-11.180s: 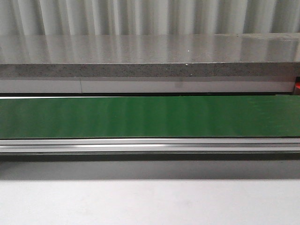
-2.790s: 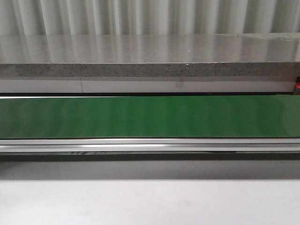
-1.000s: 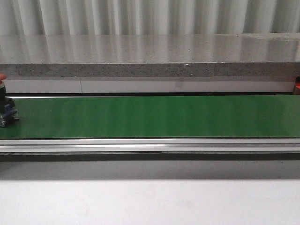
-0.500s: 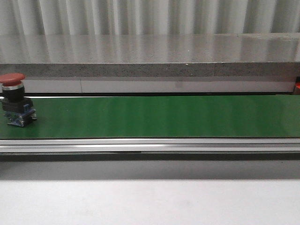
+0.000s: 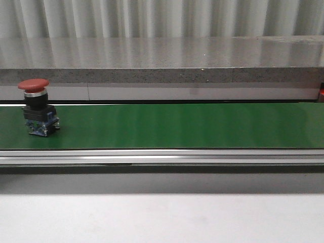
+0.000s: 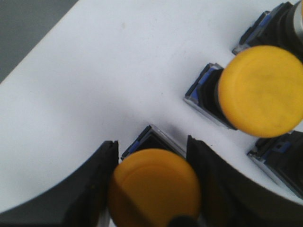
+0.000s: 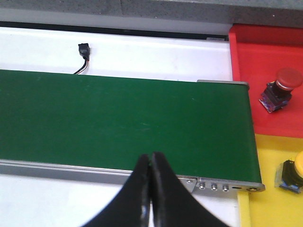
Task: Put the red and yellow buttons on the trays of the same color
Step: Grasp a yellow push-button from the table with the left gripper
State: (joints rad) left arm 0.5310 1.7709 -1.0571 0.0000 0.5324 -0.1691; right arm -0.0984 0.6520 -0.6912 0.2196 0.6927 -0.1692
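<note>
A red button [image 5: 38, 106] stands upright on the green belt [image 5: 177, 125] near its left end in the front view; no gripper shows there. In the left wrist view my left gripper [image 6: 152, 142] is shut on a yellow button [image 6: 154, 187] that stands on a white surface, a finger on each side. In the right wrist view my right gripper [image 7: 151, 156] is shut and empty above the belt's [image 7: 118, 118] near rail. A red button [image 7: 281, 87] sits on the red tray [image 7: 255, 52], and a yellow button [image 7: 291, 175] on the yellow tray [image 7: 265, 156].
More buttons stand close to my left gripper: a yellow one [image 6: 260, 90] and two dark-bodied ones [image 6: 279, 23] [image 6: 279, 158]. A grey stone ledge [image 5: 162, 76] runs behind the belt. A small black sensor with a cable [image 7: 84, 49] lies on the white strip beyond the belt.
The belt was bare at first. The red button came in from the left edge and has ridden rightward along the belt.
</note>
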